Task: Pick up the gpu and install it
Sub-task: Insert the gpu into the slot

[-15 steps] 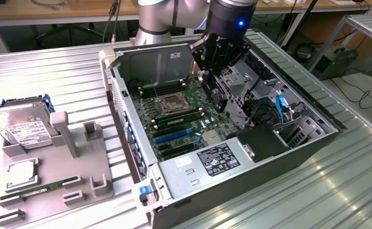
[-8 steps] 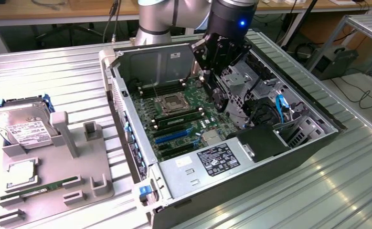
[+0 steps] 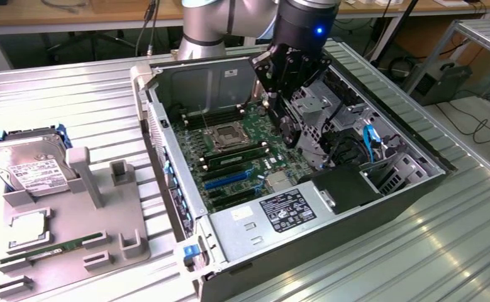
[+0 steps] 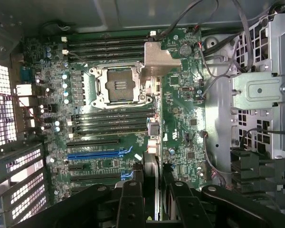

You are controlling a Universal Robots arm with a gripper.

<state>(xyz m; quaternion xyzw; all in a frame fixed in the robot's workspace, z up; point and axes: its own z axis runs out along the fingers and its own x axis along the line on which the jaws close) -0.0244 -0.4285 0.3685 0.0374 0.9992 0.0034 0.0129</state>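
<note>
My gripper [image 3: 289, 85] hangs over the open computer case [image 3: 173, 189] and is shut on the gpu [image 3: 289, 123], a thin black card held on edge above the green motherboard [image 3: 245, 157]. In the wrist view the gpu [image 4: 152, 156] shows edge-on between my black fingers [image 4: 133, 199], and its silvery bracket [image 4: 160, 59] lies near the processor socket [image 4: 118, 85]. The card hovers above the board, apart from the blue slot [image 4: 92, 154] and the black slots beside it. The blue slot [image 3: 228, 179] lies toward the case's rear end.
A metal drive cage [image 3: 329, 113] and cables stand close on the exterior view's right of the card. The power supply [image 3: 287, 211] fills the case's near end. Outside the case, a grey fixture [image 3: 68, 233] holds a hard drive [image 3: 28, 165] and a green memory stick [image 3: 51, 248].
</note>
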